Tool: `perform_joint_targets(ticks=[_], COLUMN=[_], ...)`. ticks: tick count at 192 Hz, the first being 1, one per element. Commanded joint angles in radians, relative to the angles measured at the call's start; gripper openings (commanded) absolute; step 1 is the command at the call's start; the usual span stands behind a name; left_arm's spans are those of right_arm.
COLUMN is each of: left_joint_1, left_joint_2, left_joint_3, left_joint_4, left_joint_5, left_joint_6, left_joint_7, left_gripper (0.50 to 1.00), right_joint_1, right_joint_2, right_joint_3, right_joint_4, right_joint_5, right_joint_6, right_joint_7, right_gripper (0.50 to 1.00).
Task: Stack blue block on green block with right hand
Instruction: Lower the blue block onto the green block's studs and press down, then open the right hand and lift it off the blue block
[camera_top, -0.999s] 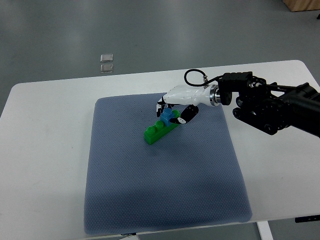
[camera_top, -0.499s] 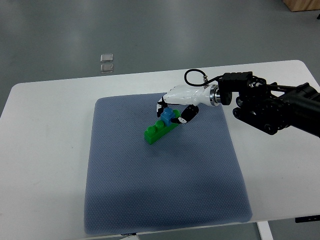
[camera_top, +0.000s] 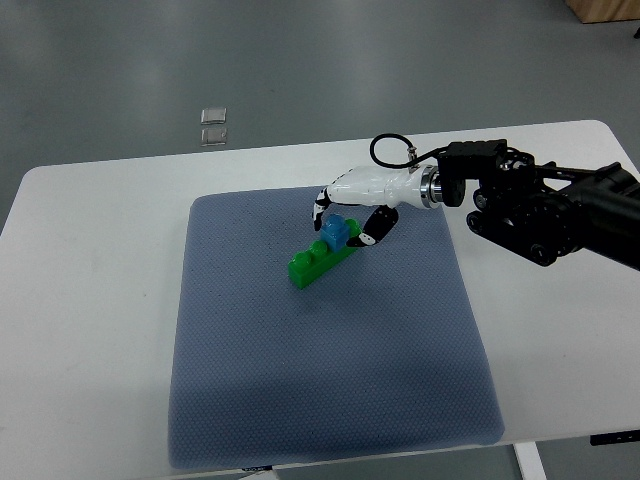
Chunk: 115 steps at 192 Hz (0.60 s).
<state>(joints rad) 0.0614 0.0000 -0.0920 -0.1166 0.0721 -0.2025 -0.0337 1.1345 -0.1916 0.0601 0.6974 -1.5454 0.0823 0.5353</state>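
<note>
My right hand hovers over the blue block, fingers arched around it; I cannot tell whether they grip it or have let go. The block sits on the far end of the green block, on the grey mat. Both look light, rigid and slick-sided, so I'd pinch the blue one's opposite side faces. One of each block

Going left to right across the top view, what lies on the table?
Bare white table → blue-grey mat → green block → blue block → right hand → black right arm.
</note>
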Motion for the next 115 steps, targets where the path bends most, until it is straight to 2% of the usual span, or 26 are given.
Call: perform_joint_targets(ticks=[1, 19, 20, 24, 84, 99, 115], left_joint_1=[0.000, 0.000, 0.000, 0.000, 0.000, 0.000, 0.000], left_joint_2=[0.000, 0.000, 0.000, 0.000, 0.000, 0.000, 0.000], left_joint_3=[0.000, 0.000, 0.000, 0.000, 0.000, 0.000, 0.000], left_joint_4=[0.000, 0.000, 0.000, 0.000, 0.000, 0.000, 0.000], left_joint_5=[0.000, 0.000, 0.000, 0.000, 0.000, 0.000, 0.000], left_joint_6=[0.000, 0.000, 0.000, 0.000, 0.000, 0.000, 0.000], left_joint_7=[0.000, 0.000, 0.000, 0.000, 0.000, 0.000, 0.000], left_gripper=[1.000, 1.000, 1.000, 1.000, 1.000, 1.000, 1.000], right_joint_1=[0.002, 0.002, 0.002, 0.002, 0.018, 0.028, 0.031], right_joint_2=[0.000, -0.002, -0.005, -0.003, -0.009, -0.015, -0.037], right_joint_3=[0.003, 0.006, 0.009, 0.012, 0.018, 0.044, 0.095], right_joint_4=[0.002, 0.002, 0.005, 0.005, 0.014, 0.025, 0.025], right_joint_5=[0.005, 0.007, 0.010, 0.013, 0.143, 0.226, 0.318], right_joint_6=[0.002, 0.004, 0.017, 0.028, 0.096, 0.139, 0.218], right_joint_7=[0.000, 0.000, 0.000, 0.000, 0.002, 0.002, 0.002], right_gripper=[0.860, 0.860, 0.878, 0.885, 0.901, 0.901, 0.901])
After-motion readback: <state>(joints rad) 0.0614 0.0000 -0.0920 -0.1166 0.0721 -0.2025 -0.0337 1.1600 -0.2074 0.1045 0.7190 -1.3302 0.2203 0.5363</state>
